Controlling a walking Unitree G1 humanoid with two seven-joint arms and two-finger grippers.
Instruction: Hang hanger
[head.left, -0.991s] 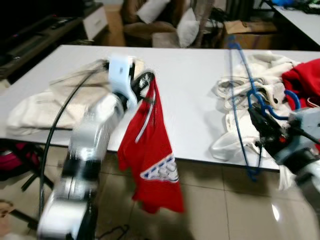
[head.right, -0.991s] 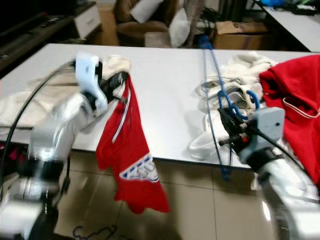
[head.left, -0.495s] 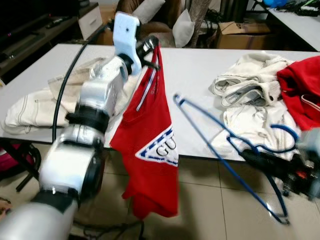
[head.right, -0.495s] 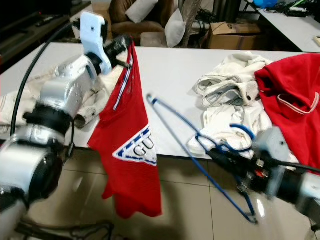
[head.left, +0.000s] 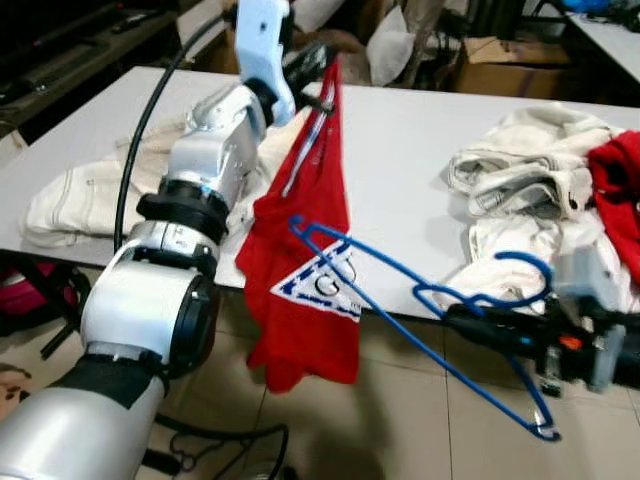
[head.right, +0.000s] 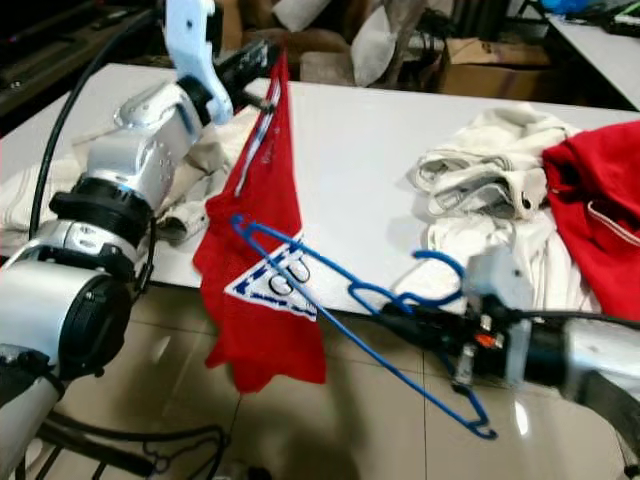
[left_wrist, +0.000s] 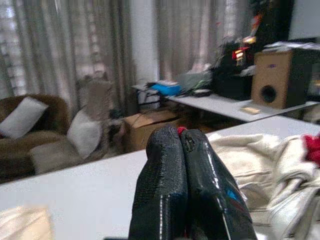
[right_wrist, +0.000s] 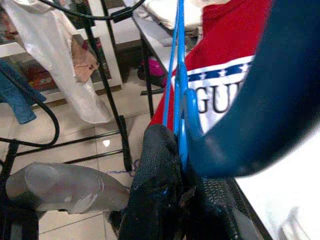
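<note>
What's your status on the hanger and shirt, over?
Left gripper shut on red shirt, held up over table edge. Right gripper shut on blue hanger, its end in front of the shirt. Nothing in the way.

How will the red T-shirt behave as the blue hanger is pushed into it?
Likely floppy: the red T-shirt hangs limp from the left gripper. It may swing or bunch, since its hem dangles free. The blue hanger in the right gripper looks thin, perhaps springy.
</note>
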